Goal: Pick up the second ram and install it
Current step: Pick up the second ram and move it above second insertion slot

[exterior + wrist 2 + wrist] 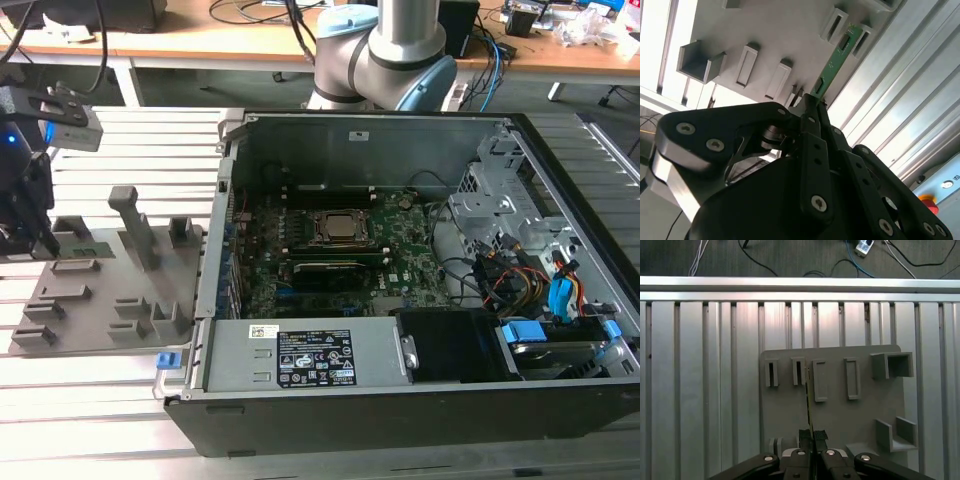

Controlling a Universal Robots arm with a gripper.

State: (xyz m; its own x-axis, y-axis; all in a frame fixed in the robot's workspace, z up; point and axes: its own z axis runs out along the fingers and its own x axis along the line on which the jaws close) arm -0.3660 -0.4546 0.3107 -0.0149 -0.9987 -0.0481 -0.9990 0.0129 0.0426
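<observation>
Gripper (812,102): black metal linkage fingers, bolted, pressed together on second ram (832,65), pinching one end. Second ram: thin, narrow green board, small dark chips, seen edge-on in first wrist view, held over tray (780,30); contact with tray not discernible. Tray: matte grey plastic plate, rectangular slotted blocks, open box shapes. Beneath: ribbed aluminium table (700,390). Well apart, toward exterior view's right: open black computer case (400,400), green motherboard (340,260).
</observation>
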